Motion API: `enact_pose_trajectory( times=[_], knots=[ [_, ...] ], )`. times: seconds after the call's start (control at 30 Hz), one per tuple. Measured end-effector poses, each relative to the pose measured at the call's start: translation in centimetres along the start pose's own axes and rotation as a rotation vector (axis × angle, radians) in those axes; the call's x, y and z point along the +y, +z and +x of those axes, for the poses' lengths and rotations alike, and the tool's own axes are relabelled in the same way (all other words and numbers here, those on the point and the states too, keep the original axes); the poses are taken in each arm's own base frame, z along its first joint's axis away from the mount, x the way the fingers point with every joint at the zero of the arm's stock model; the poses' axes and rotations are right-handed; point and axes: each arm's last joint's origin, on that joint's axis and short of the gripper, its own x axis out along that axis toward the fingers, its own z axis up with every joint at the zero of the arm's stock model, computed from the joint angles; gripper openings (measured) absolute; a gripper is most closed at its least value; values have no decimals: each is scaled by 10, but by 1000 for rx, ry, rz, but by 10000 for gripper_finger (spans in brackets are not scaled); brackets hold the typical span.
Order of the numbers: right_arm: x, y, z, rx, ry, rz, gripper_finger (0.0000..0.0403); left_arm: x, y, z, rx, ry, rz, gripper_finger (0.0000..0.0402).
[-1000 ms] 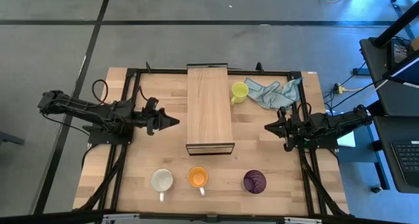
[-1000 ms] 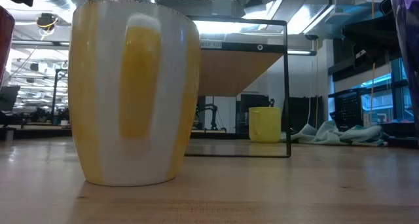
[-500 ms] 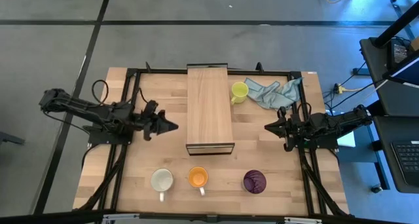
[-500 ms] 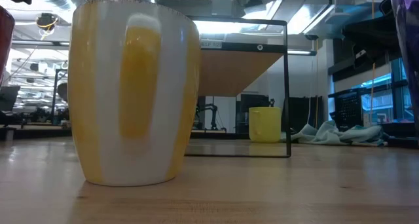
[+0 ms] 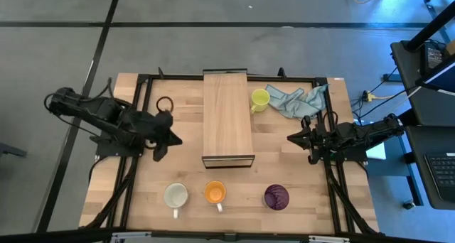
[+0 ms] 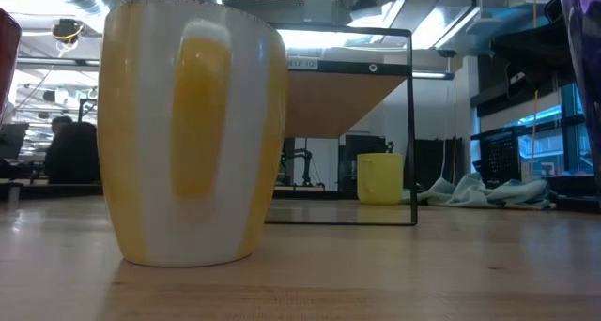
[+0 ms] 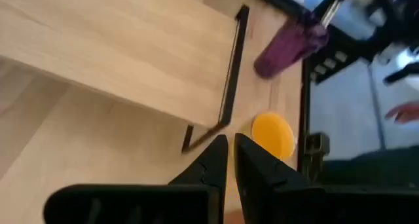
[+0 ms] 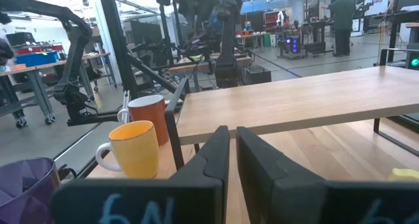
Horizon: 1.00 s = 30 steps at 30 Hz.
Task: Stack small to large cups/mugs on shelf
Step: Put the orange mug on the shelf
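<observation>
Wooden desk (image 5: 284, 158) carries the shelf (image 5: 227, 115); left tool (image 5: 173, 138) and right tool (image 5: 290, 138) flank it, both closed, gripping nothing.

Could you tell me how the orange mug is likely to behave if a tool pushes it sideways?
The orange mug stands upright on a flat base, so it would probably slide rather than roll. It looks rigid and glazed, so likely slippery. A push high on its wall, or on its side handle, might tip or spin it.

You see two dark, jointed arms with black cables looping near them; the left gripper (image 5: 170, 138) and right gripper (image 5: 292, 138) have tapered black fingers.
</observation>
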Motion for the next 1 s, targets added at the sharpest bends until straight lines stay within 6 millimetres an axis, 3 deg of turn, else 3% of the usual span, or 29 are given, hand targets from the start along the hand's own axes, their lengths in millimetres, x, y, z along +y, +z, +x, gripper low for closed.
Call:
enact_pose_trajectory(
  times=[0.13,0.4,0.73,1.0],
  knots=[
    [0,0,0,0,0,1,32,-18,-2,14,168,20,26,23],
    [0,0,0,1,0,0,32,-48,-44,54,536,159,44,23],
    [0,0,0,1,0,0,32,-76,-67,66,536,161,-84,23],
    [0,0,0,2,0,0,32,-83,-76,75,547,199,-141,38]
  ],
)
